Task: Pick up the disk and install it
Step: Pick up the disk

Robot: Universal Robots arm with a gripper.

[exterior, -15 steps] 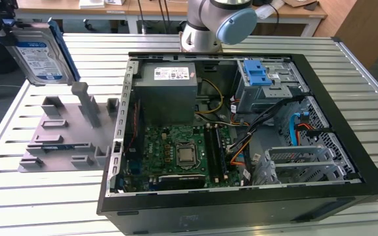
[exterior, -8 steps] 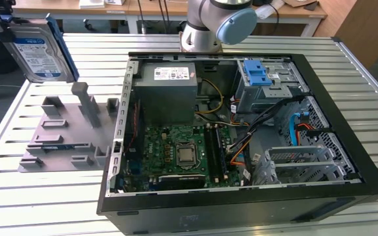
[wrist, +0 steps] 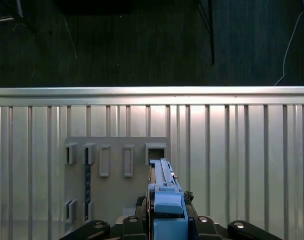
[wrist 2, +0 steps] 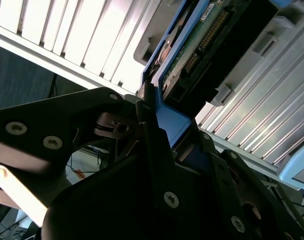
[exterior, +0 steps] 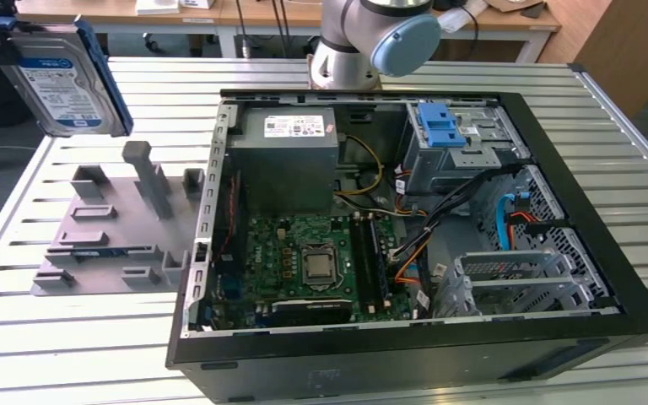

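Observation:
The disk (exterior: 60,80) is a silver hard drive with a blue-and-white label and a blue frame. It hangs in the air at the exterior view's upper left, above the table. My gripper (exterior: 3,29) grips it from its top end. In the second wrist view the fingers (wrist 2: 147,115) are clamped on the blue frame (wrist 2: 171,122), and the disk's underside with its circuit board (wrist 2: 206,40) extends away from them. In the first wrist view the disk's blue edge (wrist: 164,200) sticks out from the gripper (wrist: 166,227), over a grey fixture (wrist: 117,175).
A grey slotted holder fixture (exterior: 110,228) lies on the slatted metal table (exterior: 77,354) under the disk. The open computer case (exterior: 414,337) fills the middle, with a power supply (exterior: 290,148), a motherboard (exterior: 313,261) and a drive bay with a blue latch (exterior: 442,126). The arm's base (exterior: 353,51) stands behind the case.

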